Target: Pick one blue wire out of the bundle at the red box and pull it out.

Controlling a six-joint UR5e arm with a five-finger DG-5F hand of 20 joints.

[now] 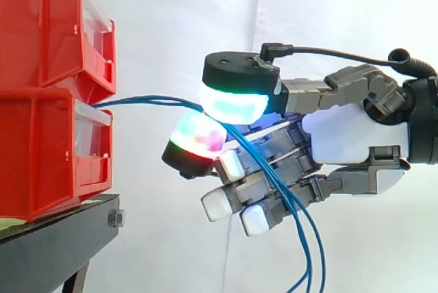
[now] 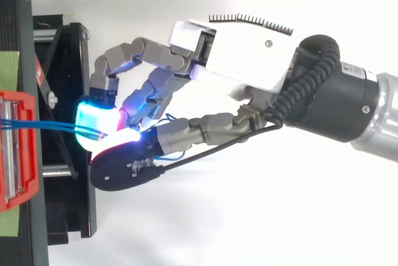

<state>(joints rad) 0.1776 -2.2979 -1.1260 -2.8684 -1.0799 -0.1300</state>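
From the side I see the hand (image 1: 349,139) just right of the stacked red bins (image 1: 41,149) on the black stand (image 1: 55,245). Two glowing pads (image 1: 233,105) pinch the blue wires (image 1: 147,100). The wires run level from the lower bin's front to the pinch, then droop past the curled fingers and are cut off at the bottom edge. The pads cover the pinch, so I cannot tell how many strands are held. From above, the wires' far end is cut off at the left edge.
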